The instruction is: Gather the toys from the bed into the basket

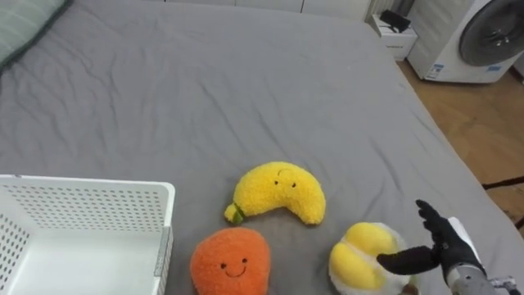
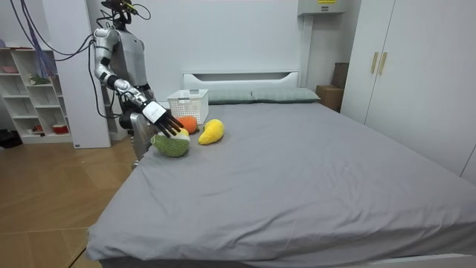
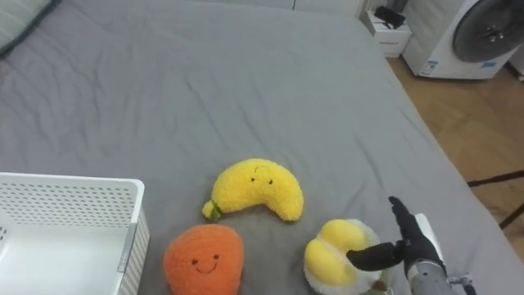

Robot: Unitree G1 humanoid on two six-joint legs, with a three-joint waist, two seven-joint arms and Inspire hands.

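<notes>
Right hand (image 1: 447, 244) unclenched, fingers spread, thumb held over yellow-and-white fruit plush (image 1: 359, 262) near my edge of bed (image 1: 246, 82); nothing grasped. Banana plush (image 1: 277, 192) and orange plush (image 1: 231, 262) just beside it, white perforated basket (image 1: 90, 195) further left. Plush likely light, squashy, fuzzy rather than slippery, unbreakable. Best hold: fingers wrapped round bulging middle, squeezed firmly.

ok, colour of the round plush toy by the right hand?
The round plush toy is yellow with white edging, clearest in the left eye view.
</notes>
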